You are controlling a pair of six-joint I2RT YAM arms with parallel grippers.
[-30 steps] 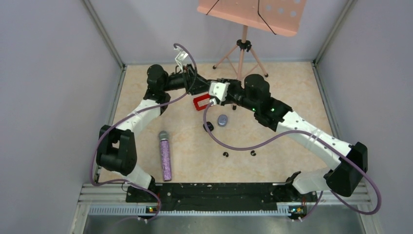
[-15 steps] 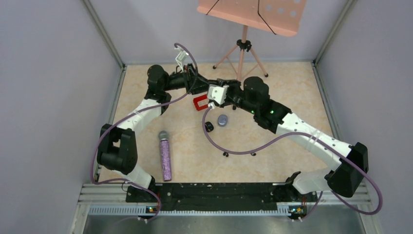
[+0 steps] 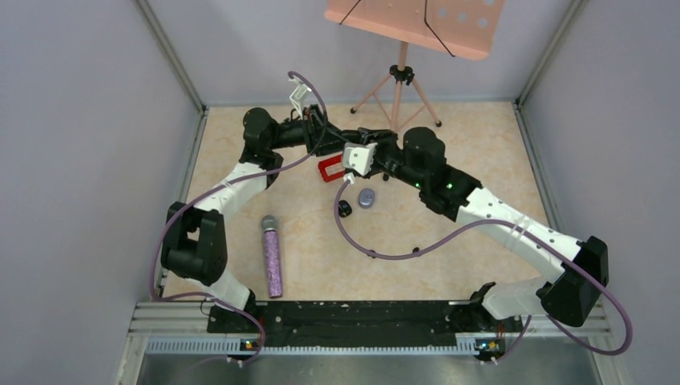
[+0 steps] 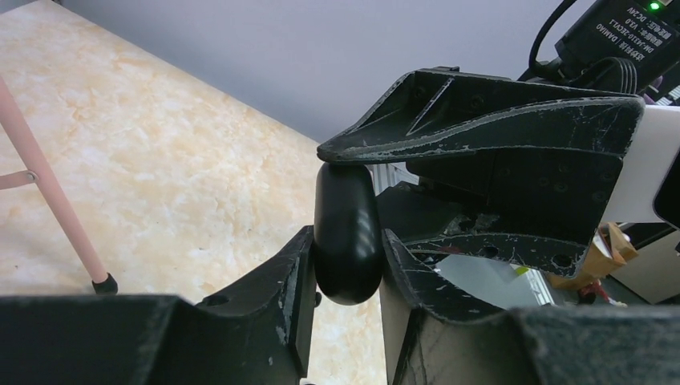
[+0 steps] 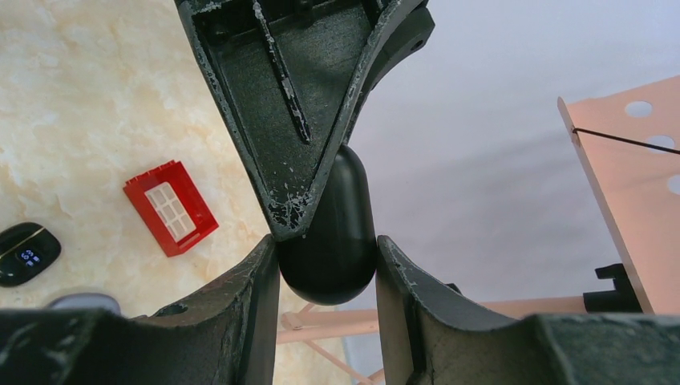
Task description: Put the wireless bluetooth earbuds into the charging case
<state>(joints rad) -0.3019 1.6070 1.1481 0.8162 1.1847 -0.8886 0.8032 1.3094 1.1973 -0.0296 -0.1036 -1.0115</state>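
Earbuds: two tiny black earbuds [image 3: 416,250] lie on the beige marbled tabletop [image 3: 481,160], nearest the arm bases. They are so small from above that only their size and dark colour suggest earbuds. They are well apart from both grippers.
Microphone: a glittery purple microphone [image 3: 272,257] lies flat at the near left, its grey head pointing away.
Loose cases: a small black oval case with a lit display [image 5: 28,253] sits mid-table, with a grey-blue oval case [image 3: 366,197] just beside it.
Block: a red toy window frame [image 5: 170,207] lies flat beyond them.
Held case: a glossy black oval case [image 4: 345,216] hangs in the air above the far part of the table, clear of the surface.
Left gripper: the left gripper [image 4: 346,269] is clamped on one end of the glossy case.
Right gripper: the right gripper [image 5: 327,269] is clamped on the other end, and one left finger rests against the case's side.
Stand: a pink music stand [image 3: 401,72] stands at the far edge.
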